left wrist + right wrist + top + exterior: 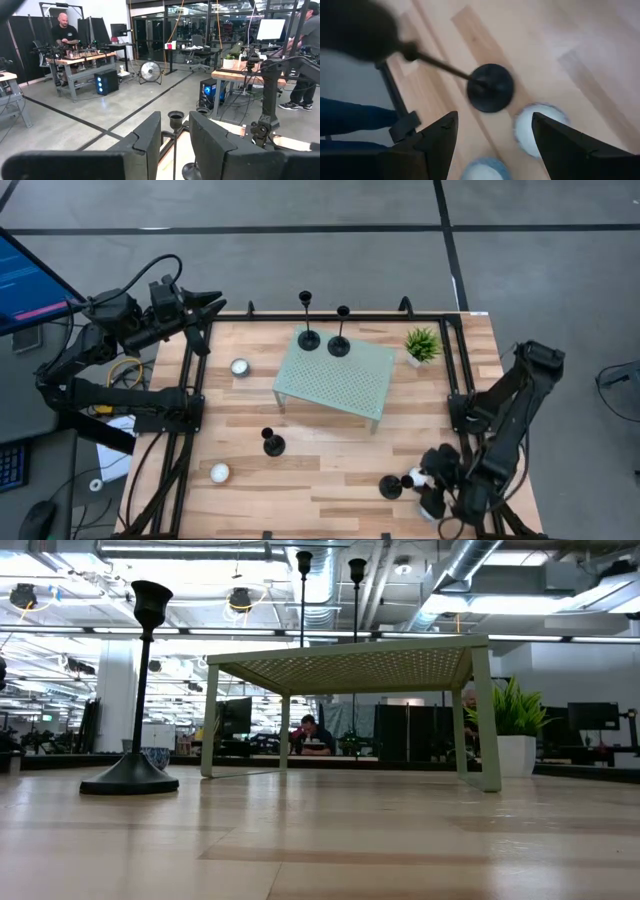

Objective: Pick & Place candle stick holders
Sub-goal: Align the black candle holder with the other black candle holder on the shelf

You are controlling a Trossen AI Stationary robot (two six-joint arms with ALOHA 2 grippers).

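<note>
Two holders (323, 340) on stand (335, 380); plant (421, 345) right; third holder (272, 443) before stand.

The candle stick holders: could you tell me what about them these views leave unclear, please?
- Low view: front-right holder lies outside the frame.
- Right wrist view: its stem blurs away.
- Left wrist view: holder bases are cut off behind the left hand.
</note>
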